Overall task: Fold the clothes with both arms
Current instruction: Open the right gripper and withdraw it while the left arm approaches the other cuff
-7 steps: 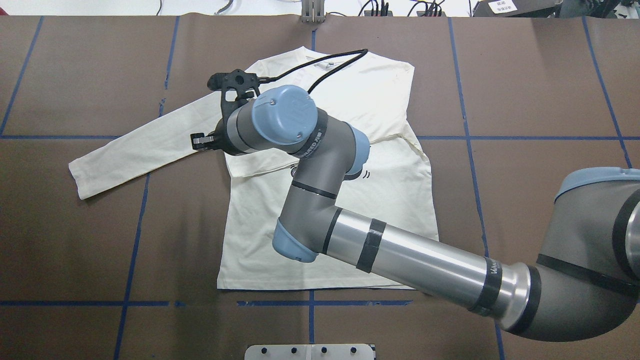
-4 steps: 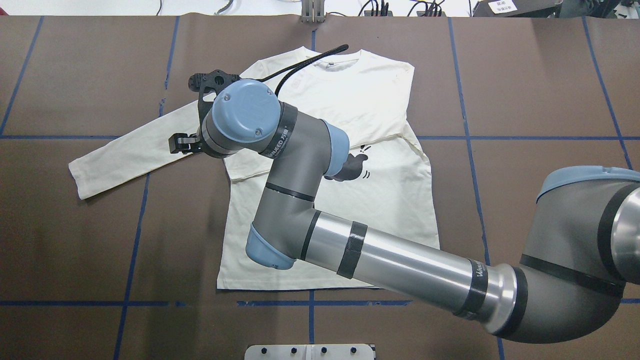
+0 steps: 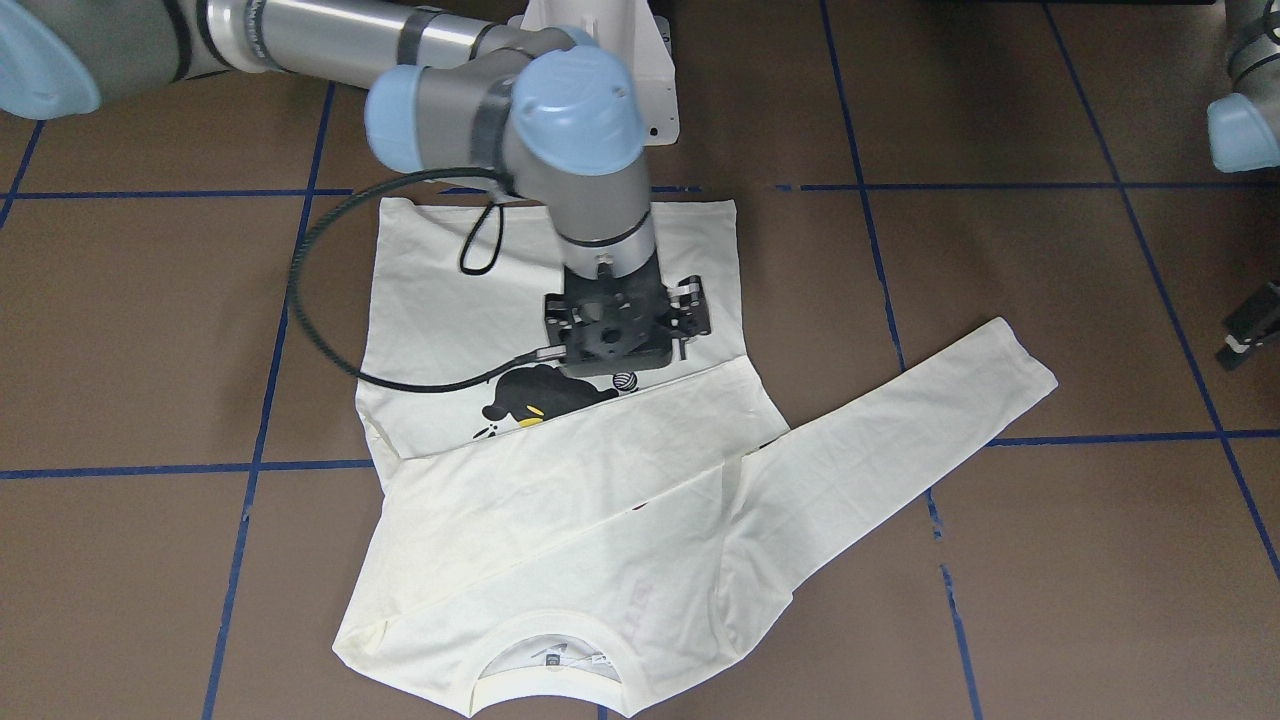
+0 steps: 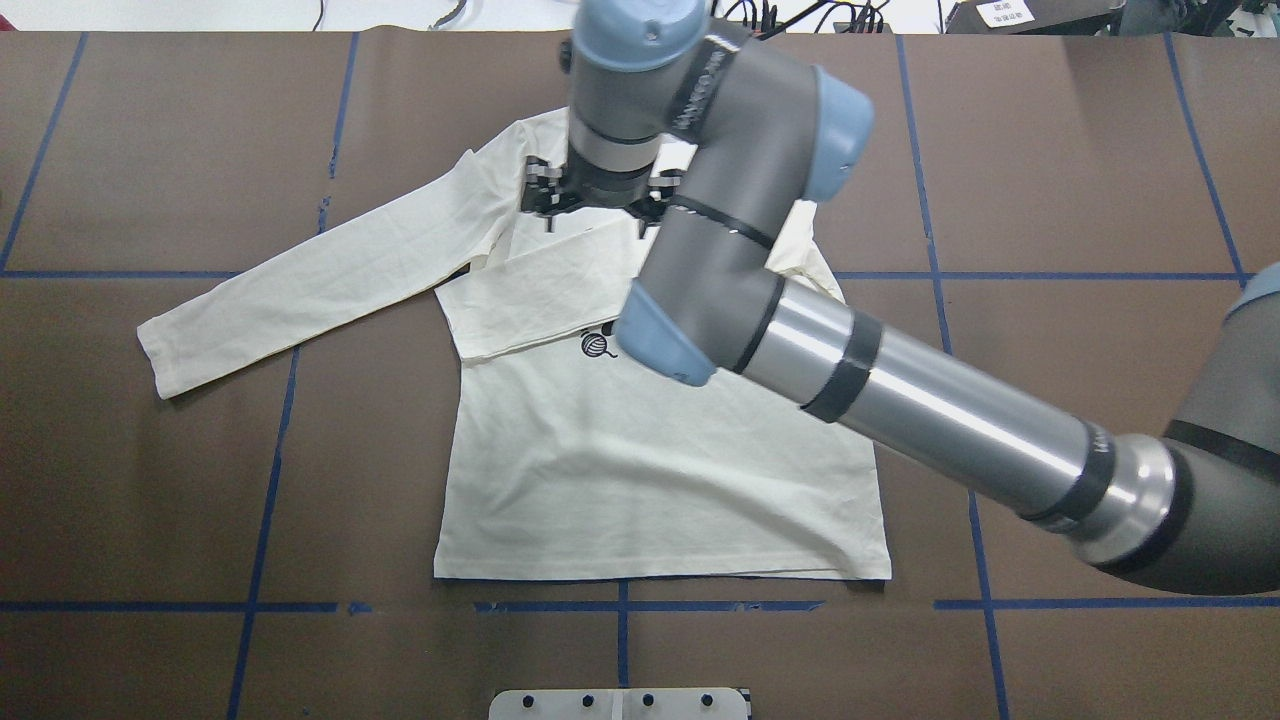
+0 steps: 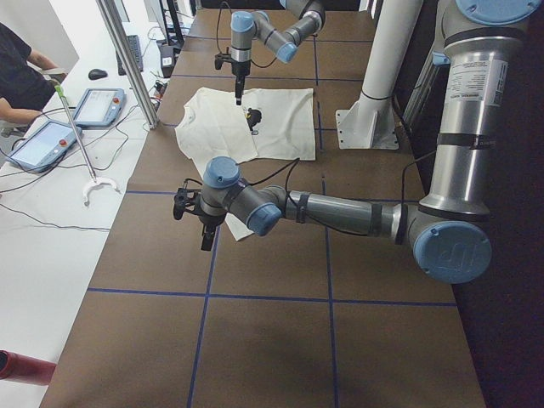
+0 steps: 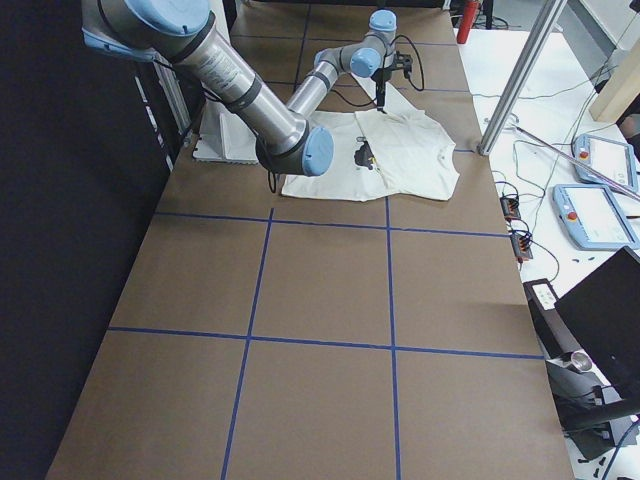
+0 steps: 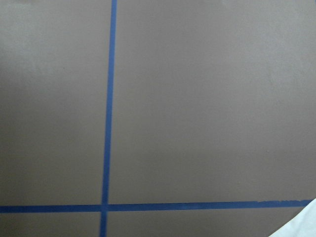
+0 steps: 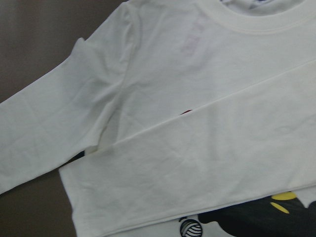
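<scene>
1. The right gripper (image 3: 612,342) is no longer held well above the root of the outstretched sleeve (image 4: 300,290), where it was a second ago. It is now hanging raised over the upper chest of the T-shirt (image 4: 650,470), near the collar (image 8: 256,22).
2. Its jaws are wide apart. Its wrist camera is showing only flat cloth, with no fingers in frame and nothing lifted.
3. The T-shirt is lying print-up on the table (image 4: 150,480) as before, with the hem toward the robot and the collar away.
4. The folded sleeve (image 4: 540,300) is crossing the chest and partly covering the cat print (image 3: 540,395). The outstretched sleeve is still running flat toward the robot's left.
5. The left gripper (image 5: 206,238) is hovering over bare table just beside the cuff. Its jaw state cannot be told.
6. Judgement: the first sleeve fold is done and the second is not yet begun. The right arm's withdrawal has moved no cloth, so it is probably repositioning for a shoulder-and-cuff pick-up.
</scene>
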{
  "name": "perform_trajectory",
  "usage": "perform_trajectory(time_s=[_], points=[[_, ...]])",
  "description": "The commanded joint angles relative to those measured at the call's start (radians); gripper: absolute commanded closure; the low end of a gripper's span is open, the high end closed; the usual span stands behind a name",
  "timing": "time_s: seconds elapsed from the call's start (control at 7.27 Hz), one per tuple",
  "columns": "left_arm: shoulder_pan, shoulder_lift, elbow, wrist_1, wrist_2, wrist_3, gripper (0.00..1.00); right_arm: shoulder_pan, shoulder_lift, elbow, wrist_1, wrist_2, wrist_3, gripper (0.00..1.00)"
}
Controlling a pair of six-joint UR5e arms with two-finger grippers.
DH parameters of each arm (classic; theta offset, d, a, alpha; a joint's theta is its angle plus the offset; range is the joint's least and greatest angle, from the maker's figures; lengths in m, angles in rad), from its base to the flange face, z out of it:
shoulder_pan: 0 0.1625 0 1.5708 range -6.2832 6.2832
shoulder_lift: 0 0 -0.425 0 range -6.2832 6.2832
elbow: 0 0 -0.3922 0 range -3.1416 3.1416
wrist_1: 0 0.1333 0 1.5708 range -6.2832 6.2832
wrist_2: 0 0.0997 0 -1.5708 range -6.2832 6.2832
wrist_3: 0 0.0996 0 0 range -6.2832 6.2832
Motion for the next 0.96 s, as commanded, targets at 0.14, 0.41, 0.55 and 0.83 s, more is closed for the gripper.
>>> perform_trajectory(time_s=[0.14, 0.41, 0.55, 0.83], points=[[0.269, 0.038, -0.049, -0.112, 0.163, -0.407, 0.00, 0.177, -0.294, 0.131, -0.025, 0.130, -0.250, 0.00], [0.395, 0.038, -0.051, -0.112, 0.213, -0.598, 0.01, 0.274, -0.366, 0.114, -0.025, 0.179, -0.418, 0.00], [0.418, 0.038, -0.048, -0.111, 0.254, -0.616, 0.02, 0.299, -0.386, 0.112, -0.026, 0.197, -0.451, 0.00], [0.426, 0.041, -0.002, -0.117, 0.285, -0.608, 0.04, 0.304, -0.403, 0.112, -0.020, 0.201, -0.452, 0.00]])
